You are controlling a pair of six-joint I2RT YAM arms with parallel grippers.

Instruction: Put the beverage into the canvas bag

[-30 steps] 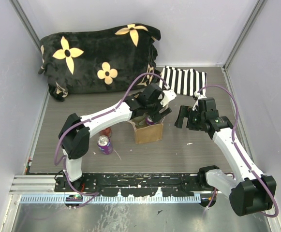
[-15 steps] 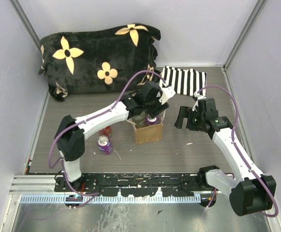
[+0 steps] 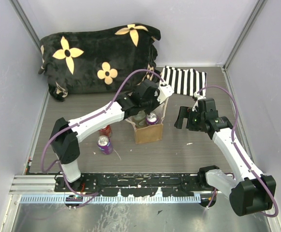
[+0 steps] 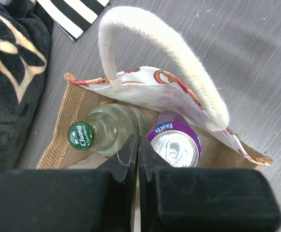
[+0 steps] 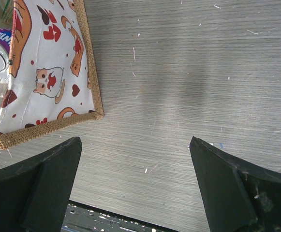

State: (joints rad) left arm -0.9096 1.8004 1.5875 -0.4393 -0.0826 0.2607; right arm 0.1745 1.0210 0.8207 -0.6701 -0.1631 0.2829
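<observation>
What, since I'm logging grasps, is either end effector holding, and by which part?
Nothing. The left end effector is shut empty above the canvas bag; the right end effector is open over the table.

We see a left arm (image 3: 99, 117) and a right arm (image 3: 233, 147) built of white, rounded links joined by bulky black joint housings (image 3: 66, 147). A thin purple cable (image 3: 125, 83) loops along each. The left gripper (image 4: 138, 141) and right gripper (image 5: 134, 145) are matte black, with thick wedge-shaped fingers (image 4: 118, 162).
</observation>
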